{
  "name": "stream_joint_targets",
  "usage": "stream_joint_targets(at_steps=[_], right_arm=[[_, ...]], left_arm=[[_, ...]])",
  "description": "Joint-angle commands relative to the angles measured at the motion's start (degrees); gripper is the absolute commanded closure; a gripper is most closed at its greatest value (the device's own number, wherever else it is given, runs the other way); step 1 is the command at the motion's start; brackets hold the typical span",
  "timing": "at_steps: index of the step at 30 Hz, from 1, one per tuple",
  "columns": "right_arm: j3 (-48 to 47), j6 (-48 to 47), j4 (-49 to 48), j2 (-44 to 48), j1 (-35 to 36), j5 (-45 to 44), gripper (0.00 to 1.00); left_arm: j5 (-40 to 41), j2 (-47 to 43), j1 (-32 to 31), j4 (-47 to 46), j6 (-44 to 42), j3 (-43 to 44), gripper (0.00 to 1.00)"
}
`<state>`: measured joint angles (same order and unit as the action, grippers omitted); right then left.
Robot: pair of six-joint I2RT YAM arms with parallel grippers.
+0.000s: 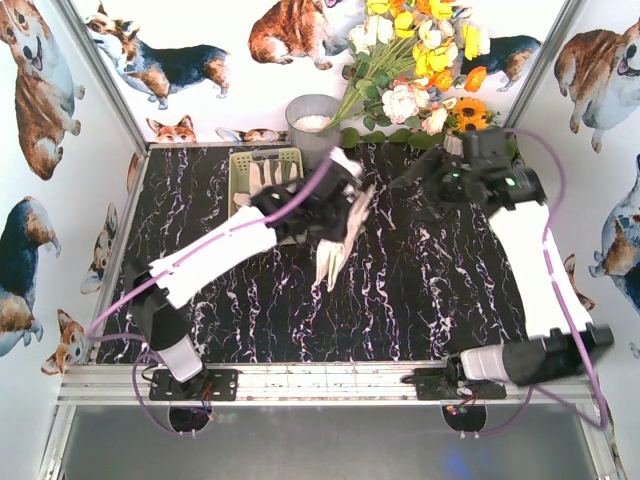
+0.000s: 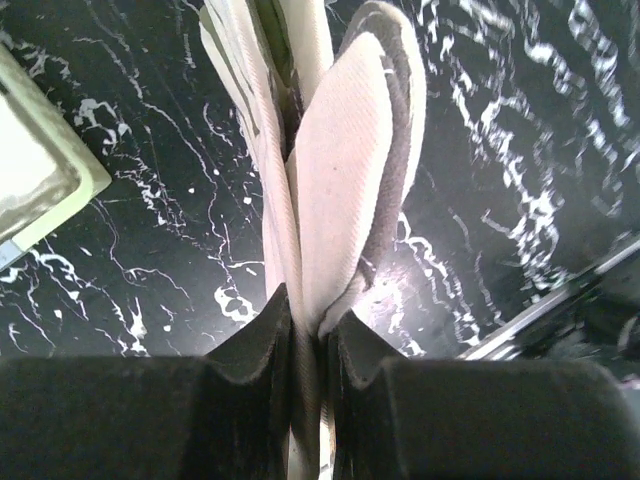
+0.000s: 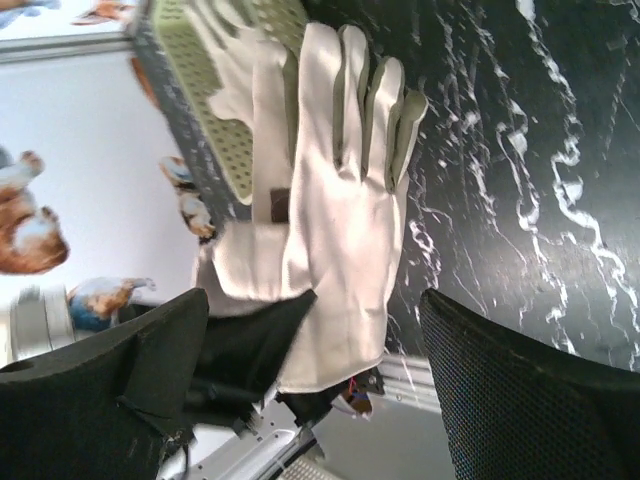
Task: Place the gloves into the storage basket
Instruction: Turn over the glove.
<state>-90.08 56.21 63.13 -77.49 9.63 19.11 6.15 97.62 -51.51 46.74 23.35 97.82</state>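
My left gripper [image 1: 343, 208] is shut on cream-white gloves [image 1: 336, 252] with grey patches. They look like two layered together and are held, fingers toward the back, above the table's middle, just right of the pale yellow-green storage basket [image 1: 240, 163]. In the left wrist view the jaws [image 2: 308, 322] pinch the fabric [image 2: 345, 170], and a basket corner [image 2: 40, 185] shows at the left. Another glove [image 1: 272, 176] lies in the basket. My right gripper [image 1: 422, 188] is open and empty to the right of the held gloves. Its view [image 3: 310, 305] shows them [image 3: 345, 190] in front of the basket [image 3: 210, 130].
A grey metal bucket [image 1: 312, 120] stands behind the basket at the back wall. A bunch of artificial flowers [image 1: 420, 55] fills the back right corner, above my right gripper. Corgi-print walls enclose the black marbled table [image 1: 400, 300].
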Motion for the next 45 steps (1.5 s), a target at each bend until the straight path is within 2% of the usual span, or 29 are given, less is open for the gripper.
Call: stream_joint_targets(at_steps=[1, 8, 17, 21, 28, 31, 34, 38, 40, 41, 44, 45], right_arm=[[7.68, -4.05, -14.87, 8.6, -2.39, 7.63, 0.11], [23.25, 10.13, -41.39, 13.07, -2.45, 19.76, 0.08], [31.09, 29.91, -65.9, 14.12, 1.77, 18.25, 0.06], [31.19, 36.02, -73.38, 11.7, 6.07, 15.6, 0.04], [30.19, 43.73, -80.99, 8.69, 8.48, 14.73, 0.06], [29.95, 46.89, -85.66, 7.01, 9.12, 14.96, 0.15], [29.88, 48.66, -89.79, 5.7, 9.18, 14.83, 0.37], [29.96, 47.9, -90.44, 4.49, 9.14, 15.94, 0.82], [30.12, 45.93, -88.22, 4.46, 9.11, 17.21, 1.0], [30.25, 44.47, -86.42, 4.58, 9.09, 17.98, 1.0], [30.85, 39.6, -80.41, 5.13, 9.09, 20.65, 1.0], [31.11, 37.93, -78.96, 5.2, 9.09, 21.68, 1.0]], left_arm=[[-8.74, -6.14, 6.19, -5.39, 11.96, -1.17, 1.0], [-16.03, -14.14, 13.76, -18.86, 28.61, -7.05, 1.0], [-15.84, -17.9, 17.11, -33.39, 40.47, -8.72, 1.0], [-15.62, -17.78, 17.14, -38.27, 43.94, -8.42, 1.0], [-15.24, -17.93, 17.14, -44.52, 48.24, -9.67, 1.0], [-15.88, -17.84, 16.99, -47.29, 49.77, -10.85, 1.0], [-15.87, -18.51, 16.96, -46.68, 49.15, -12.6, 1.0], [-16.91, -19.95, 16.96, -45.78, 49.29, -16.43, 1.0], [-17.53, -21.26, 17.01, -45.14, 48.99, -18.69, 1.0], [-17.34, -22.01, 16.97, -44.51, 48.55, -19.79, 0.94], [-17.75, -23.85, 17.69, -43.36, 47.71, -23.25, 0.65], [-18.59, -24.15, 18.06, -43.86, 48.02, -24.57, 0.59]])
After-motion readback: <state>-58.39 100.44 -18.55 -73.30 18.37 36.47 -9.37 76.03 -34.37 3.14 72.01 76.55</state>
